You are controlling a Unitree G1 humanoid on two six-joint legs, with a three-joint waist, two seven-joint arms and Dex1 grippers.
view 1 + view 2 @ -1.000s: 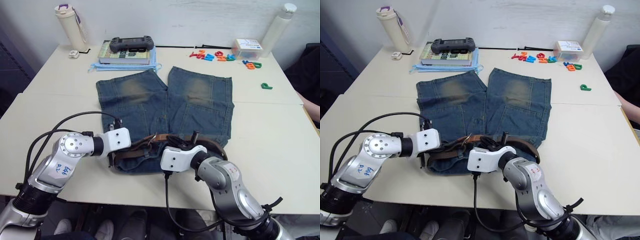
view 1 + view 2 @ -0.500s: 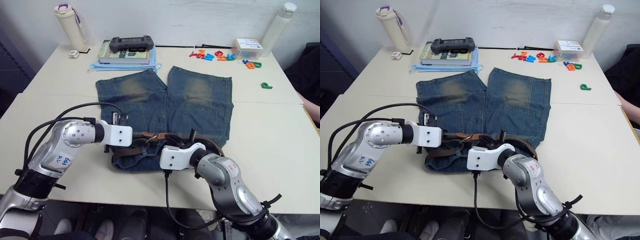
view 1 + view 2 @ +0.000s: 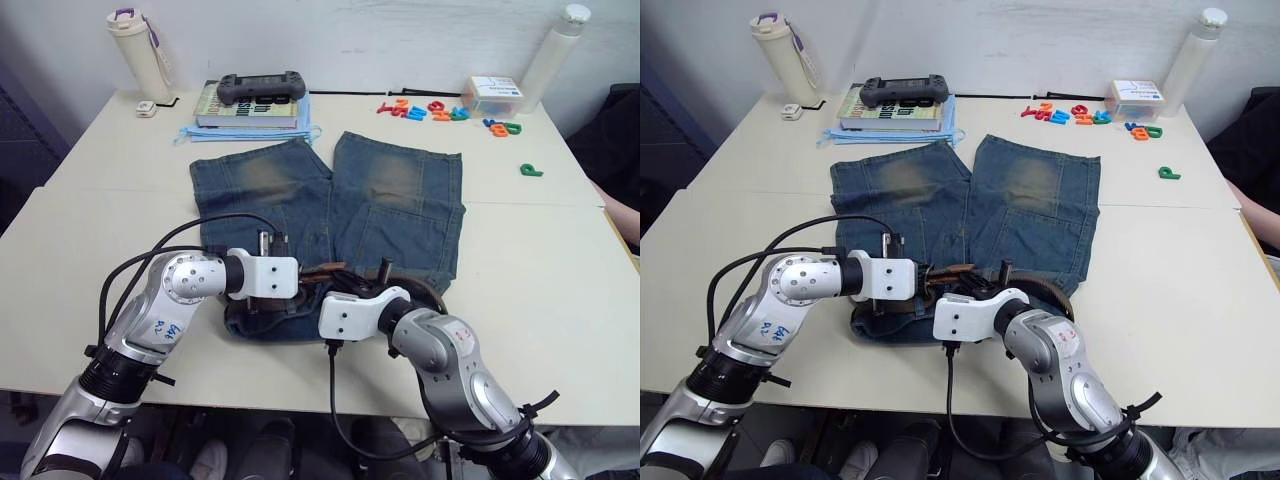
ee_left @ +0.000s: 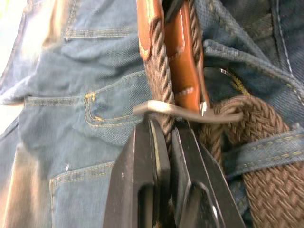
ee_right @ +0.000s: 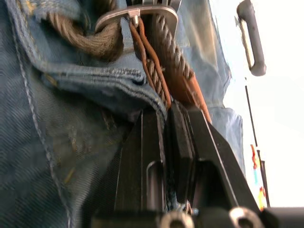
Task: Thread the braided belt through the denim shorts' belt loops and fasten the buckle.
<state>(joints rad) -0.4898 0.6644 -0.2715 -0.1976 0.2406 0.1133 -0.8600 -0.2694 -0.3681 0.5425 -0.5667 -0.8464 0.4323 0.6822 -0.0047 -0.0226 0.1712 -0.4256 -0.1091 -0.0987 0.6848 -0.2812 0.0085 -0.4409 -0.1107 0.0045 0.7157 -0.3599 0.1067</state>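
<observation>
at the near edge of the table (image 3: 90,210): denim shorts (image 3: 330,200) laid flat, legs pointing away, waistband toward the robot. braided belt (image 4: 266,156) lies along the waistband, seemingly under at least one of the belt loops (image 4: 266,149), its two ends meeting at the middle front.
left gripper (image 4: 164,133): fingers narrowed on the braided belt strap just short of the buckle (image 4: 190,111), tan leather tip passing through the frame.
right gripper (image 5: 166,111): fingers nearly together, pinching waistband denim and a belt end beside the buckle.
task state, judged: threading largely done, fastening in hand.
risks, judged: pin missing a gap in the weave; strap sliding back out if either pinch slackens; denim caught in the grip dragging the shorts.
</observation>
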